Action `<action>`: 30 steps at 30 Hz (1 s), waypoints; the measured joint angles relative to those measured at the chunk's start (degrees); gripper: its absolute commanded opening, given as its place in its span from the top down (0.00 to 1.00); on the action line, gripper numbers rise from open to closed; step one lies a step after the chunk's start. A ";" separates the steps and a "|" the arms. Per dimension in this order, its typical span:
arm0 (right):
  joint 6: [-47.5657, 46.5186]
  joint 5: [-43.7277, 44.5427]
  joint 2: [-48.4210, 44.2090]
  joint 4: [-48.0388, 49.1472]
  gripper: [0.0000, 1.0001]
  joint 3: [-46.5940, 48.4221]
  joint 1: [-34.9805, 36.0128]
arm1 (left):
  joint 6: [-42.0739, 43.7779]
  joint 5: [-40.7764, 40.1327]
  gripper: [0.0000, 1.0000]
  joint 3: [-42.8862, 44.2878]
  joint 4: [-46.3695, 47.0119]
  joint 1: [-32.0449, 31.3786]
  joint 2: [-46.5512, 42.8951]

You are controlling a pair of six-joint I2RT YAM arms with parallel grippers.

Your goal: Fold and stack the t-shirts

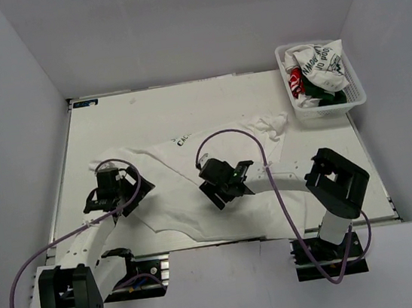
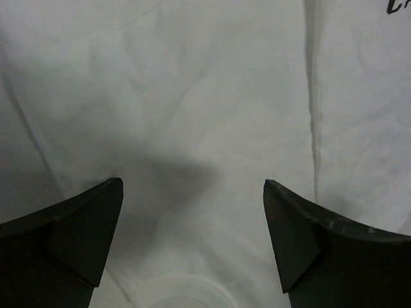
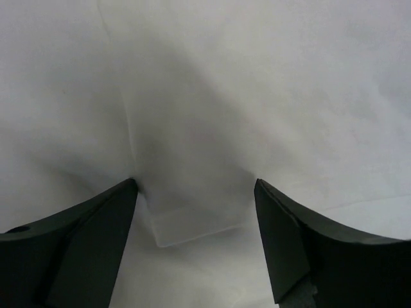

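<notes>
A white t-shirt (image 1: pixel 185 172) with black lettering lies spread and partly folded across the middle of the table. My left gripper (image 1: pixel 110 199) hovers over its left part, jaws open, with only white cloth (image 2: pixel 192 128) and a curved seam below. My right gripper (image 1: pixel 216 187) is over the shirt's middle, jaws open, straddling a folded sleeve end (image 3: pixel 192 218) on the cloth. More crumpled shirts (image 1: pixel 318 71) sit in the basket at the back right.
A white plastic basket (image 1: pixel 353 93) stands at the table's far right corner. Purple cables (image 1: pixel 249 134) loop over the shirt from both arms. White walls enclose the table on three sides.
</notes>
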 measured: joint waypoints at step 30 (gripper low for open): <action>0.55 2.60 -1.03 -3.61 1.00 1.20 -0.50 | -3.48 -14.29 0.00 10.34 -4.42 -0.28 18.38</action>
